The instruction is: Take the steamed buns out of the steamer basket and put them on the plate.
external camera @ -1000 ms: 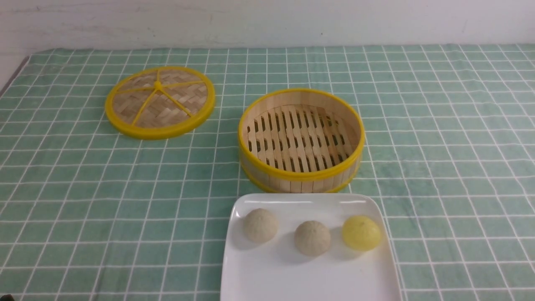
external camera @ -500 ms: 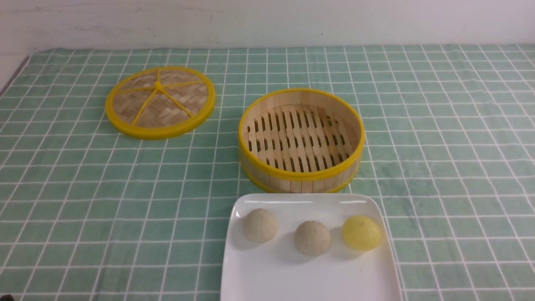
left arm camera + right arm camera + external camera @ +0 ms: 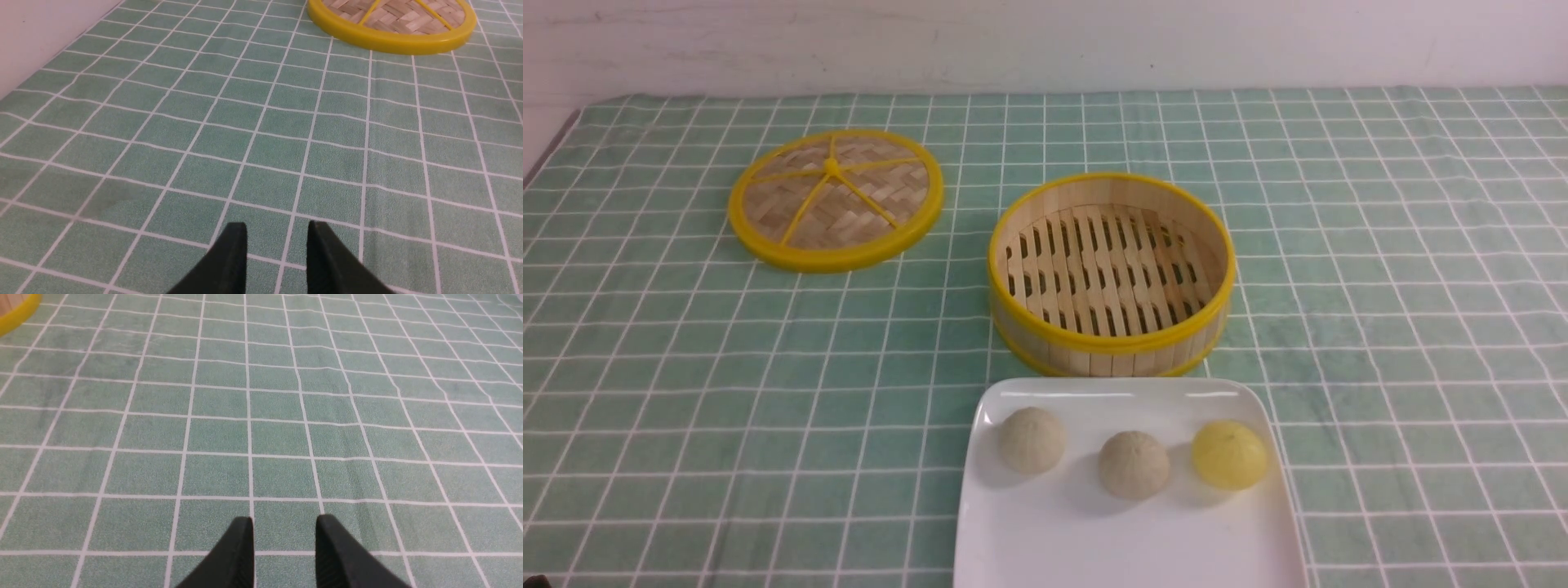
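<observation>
Left claw (image 3: 277,245): tips parted, nothing held, poised over bare checked cloth; lid (image 3: 835,198) lies ahead of it. Steamer basket (image 3: 1111,273): mid-bench, seen empty. Plate (image 3: 1127,531): just in front of the basket; three steamed buns (image 3: 1133,464) are set on it in a row, apart. Right claw (image 3: 284,541): tips parted, empty, over cloth. No transfer is judged outstanding; neither claw is placed near the buns.
</observation>
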